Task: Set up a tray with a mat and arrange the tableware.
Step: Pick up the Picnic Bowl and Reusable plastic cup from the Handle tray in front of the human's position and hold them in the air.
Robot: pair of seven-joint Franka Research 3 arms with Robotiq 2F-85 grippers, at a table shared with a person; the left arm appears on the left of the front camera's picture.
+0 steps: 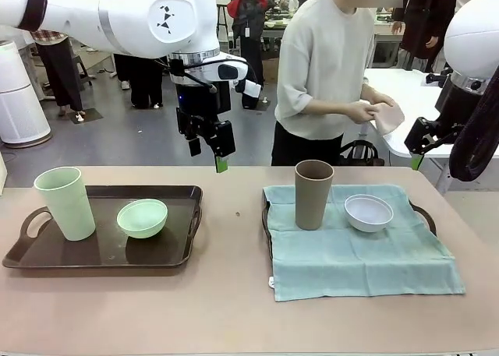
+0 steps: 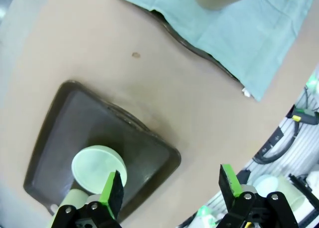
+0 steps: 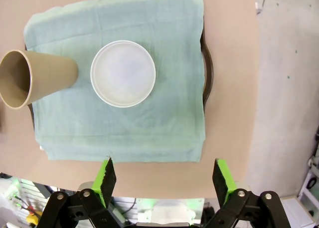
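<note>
On the left, a dark brown tray (image 1: 47, 255) holds a tall pale green cup (image 1: 64, 202) and a pale green bowl (image 1: 142, 218). On the right, a teal mat (image 1: 359, 262) covers a second tray (image 1: 423, 216), and on it stand a brown cup (image 1: 313, 194) and a white bowl (image 1: 369, 213). My left gripper (image 1: 208, 155) hangs open high above the table's far edge, near the middle. My right gripper (image 1: 419, 155) is open too, raised at the far right. From above, the left gripper (image 2: 171, 185) looks down on the green bowl (image 2: 98, 168) and the right gripper (image 3: 164, 175) on the white bowl (image 3: 122, 73).
A person (image 1: 327, 68) stands at the far side behind the right tray, hands together on a pale cloth (image 1: 387, 116). Bare tabletop (image 1: 234, 239) lies between the two trays. The mat (image 3: 149, 123) overhangs its tray's rim (image 3: 209, 73) toward the near table edge.
</note>
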